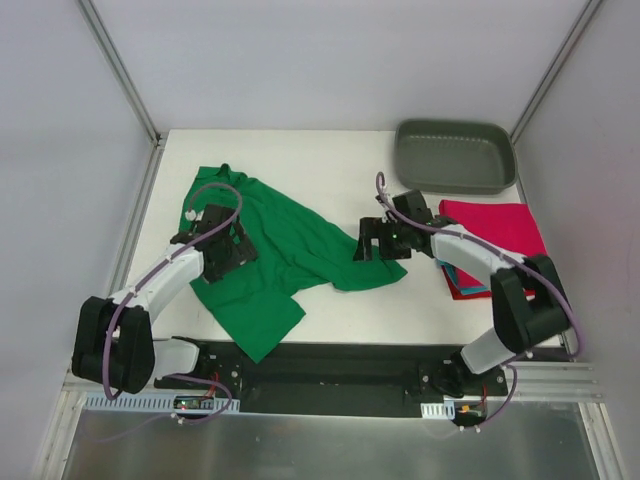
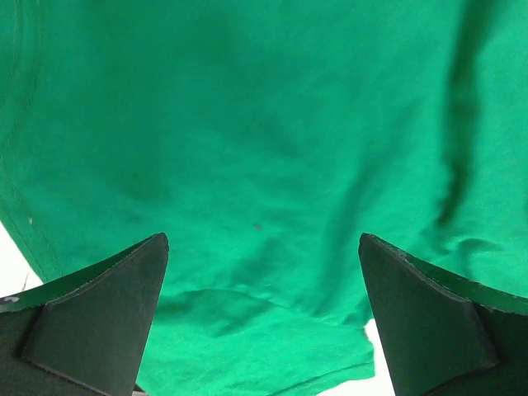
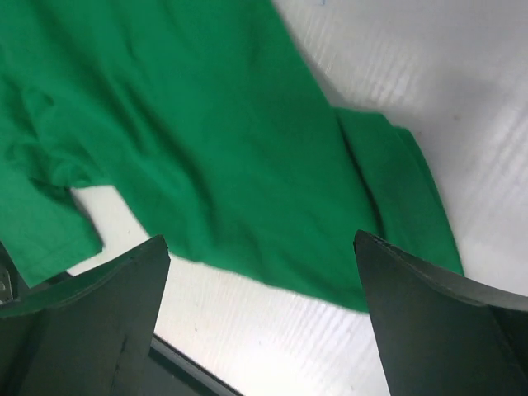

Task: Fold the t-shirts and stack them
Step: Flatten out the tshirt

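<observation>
A bright green t-shirt (image 1: 285,255) lies crumpled and unfolded across the middle of the white table. My left gripper (image 1: 228,245) is open just above its left part; the left wrist view shows green cloth (image 2: 264,165) filling the frame between the spread fingers (image 2: 107,305). My right gripper (image 1: 383,243) is open above the shirt's right edge; the right wrist view shows the green shirt (image 3: 206,140) and bare table between its fingers (image 3: 429,313). A stack of folded shirts, crimson-pink (image 1: 495,235) on top with teal and red edges below, lies at the right.
A grey plastic tray (image 1: 455,155) stands at the back right, just behind the folded stack. White walls and metal posts close in the table on three sides. The black mounting rail (image 1: 330,365) runs along the near edge.
</observation>
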`<state>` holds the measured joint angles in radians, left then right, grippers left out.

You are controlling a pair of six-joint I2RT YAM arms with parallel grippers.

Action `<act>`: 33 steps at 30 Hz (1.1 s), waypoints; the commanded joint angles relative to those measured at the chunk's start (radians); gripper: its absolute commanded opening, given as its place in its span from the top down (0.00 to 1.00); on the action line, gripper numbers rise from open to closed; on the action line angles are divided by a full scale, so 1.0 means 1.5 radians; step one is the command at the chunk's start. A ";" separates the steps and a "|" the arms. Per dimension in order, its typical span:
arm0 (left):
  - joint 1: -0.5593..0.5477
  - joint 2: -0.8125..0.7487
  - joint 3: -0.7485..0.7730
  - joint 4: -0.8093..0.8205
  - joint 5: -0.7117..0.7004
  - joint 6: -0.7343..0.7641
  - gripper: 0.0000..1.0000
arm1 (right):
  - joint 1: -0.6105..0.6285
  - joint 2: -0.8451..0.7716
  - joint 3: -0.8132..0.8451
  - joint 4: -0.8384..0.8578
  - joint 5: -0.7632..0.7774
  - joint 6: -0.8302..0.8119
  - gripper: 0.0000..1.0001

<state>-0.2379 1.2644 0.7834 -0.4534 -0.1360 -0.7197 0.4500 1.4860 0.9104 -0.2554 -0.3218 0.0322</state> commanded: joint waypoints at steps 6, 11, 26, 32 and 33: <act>0.001 0.069 -0.021 0.014 -0.019 -0.014 0.01 | 0.005 0.143 0.068 0.010 0.103 0.074 0.04; 0.008 0.177 0.043 0.007 -0.044 0.011 0.01 | -0.027 0.138 0.052 -0.012 0.163 0.082 0.04; 0.029 0.452 0.382 -0.037 -0.148 0.116 0.01 | -0.140 0.086 -0.010 -0.016 0.195 0.142 0.04; 0.036 0.405 0.310 -0.083 -0.191 0.065 0.01 | -0.137 0.019 -0.092 0.037 0.158 0.155 0.04; 0.036 0.386 0.296 -0.082 -0.169 0.065 0.01 | -0.131 0.014 -0.096 0.042 0.149 0.149 0.04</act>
<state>-0.2016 1.9274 1.3087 -0.4831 -0.3279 -0.5934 0.2504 1.5555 0.8341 -0.1825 -0.0963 0.2481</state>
